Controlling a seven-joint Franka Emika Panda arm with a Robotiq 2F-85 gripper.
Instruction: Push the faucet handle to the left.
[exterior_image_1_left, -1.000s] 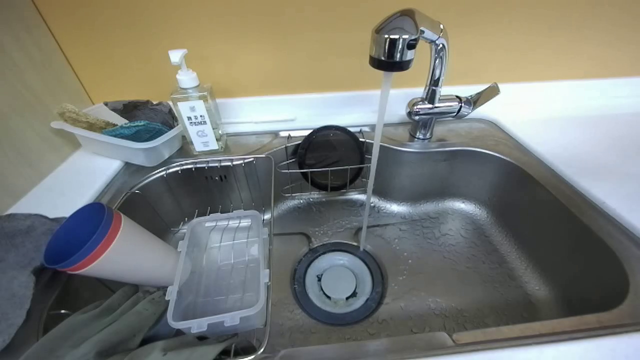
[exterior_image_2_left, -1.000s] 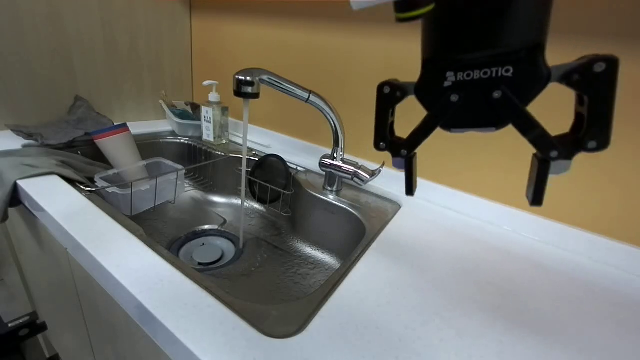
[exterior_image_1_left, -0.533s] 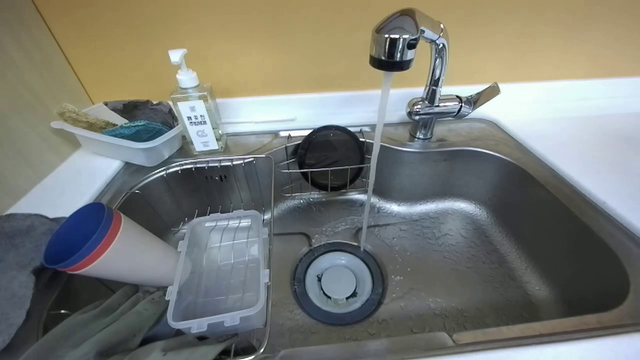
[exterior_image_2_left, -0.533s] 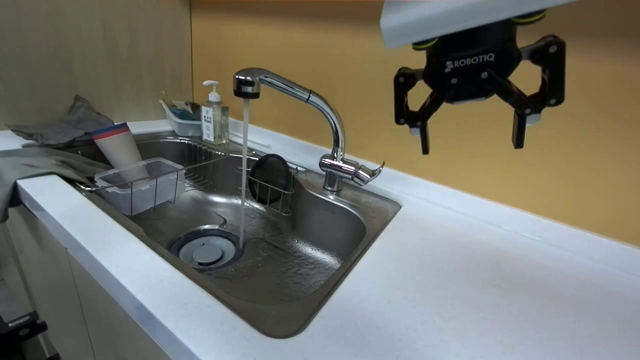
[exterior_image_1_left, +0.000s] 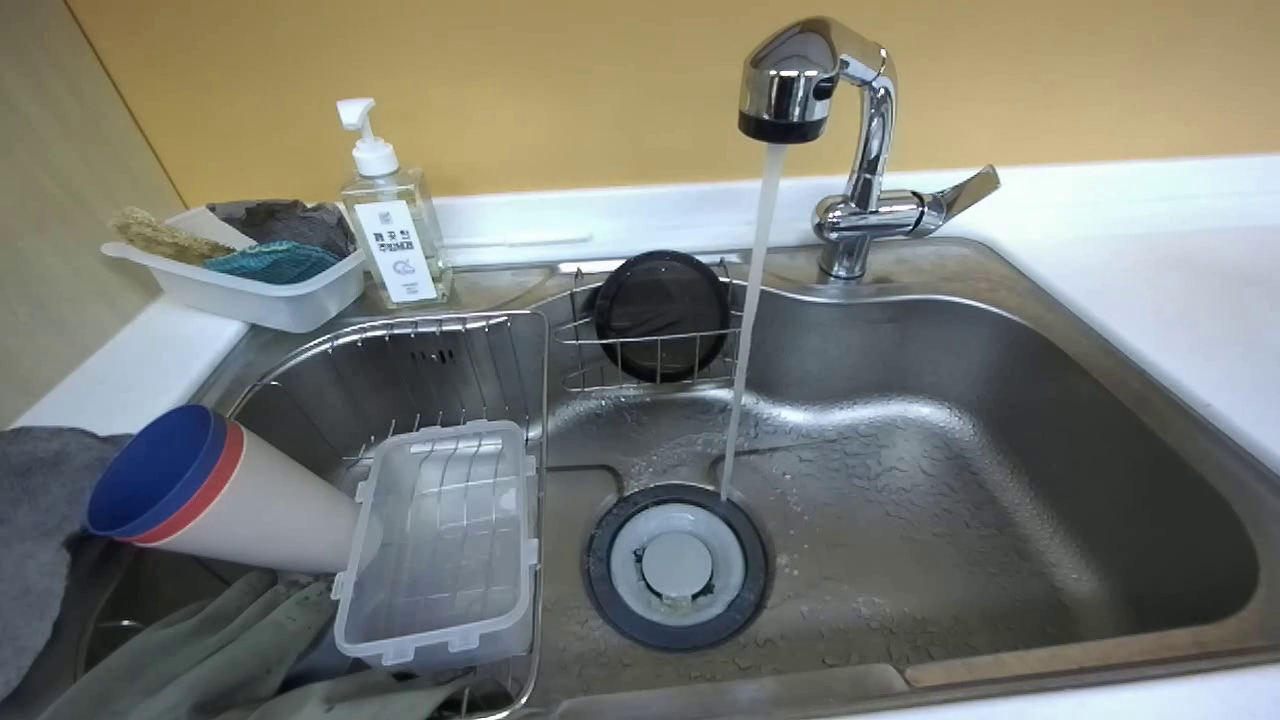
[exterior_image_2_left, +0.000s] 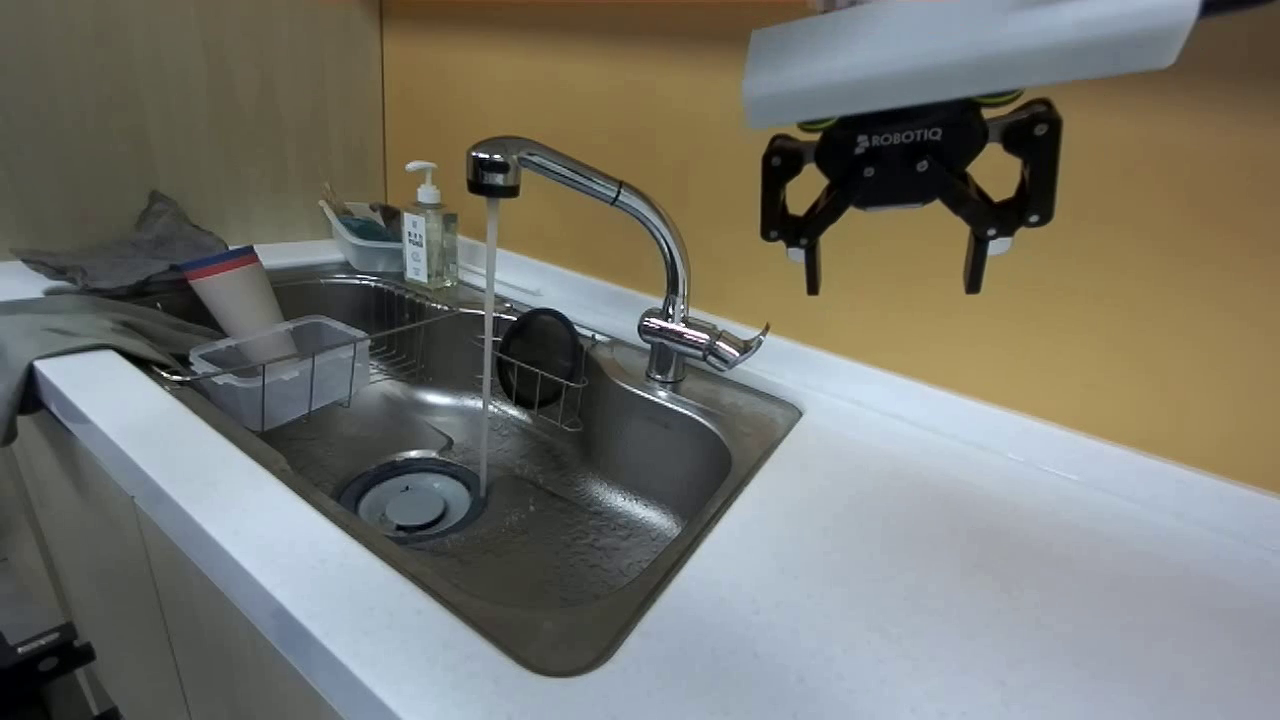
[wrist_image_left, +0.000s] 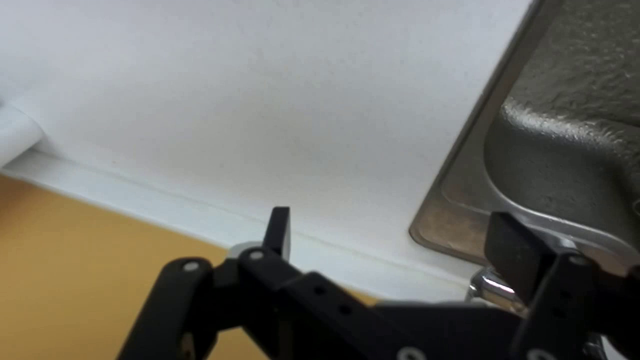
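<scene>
The faucet handle is a flat chrome lever sticking out to the right of the faucet's upright body, tilted up. It also shows in an exterior view. Water runs from the spray head. My gripper is open and empty, fingers pointing down, apart from the handle, above and to its right in that view. In the wrist view the open fingers frame white counter and the sink corner. A chrome part of the faucet shows partly hidden behind the right finger.
The steel sink holds a wire rack with a clear plastic box and stacked cups. A soap bottle and a white tray stand behind. An orange wall rises behind the counter.
My gripper has risen and looks smaller, farther from the camera; over the last half second it moved left towards the faucet. More of the white arm cover shows. The handle and water look the same.
</scene>
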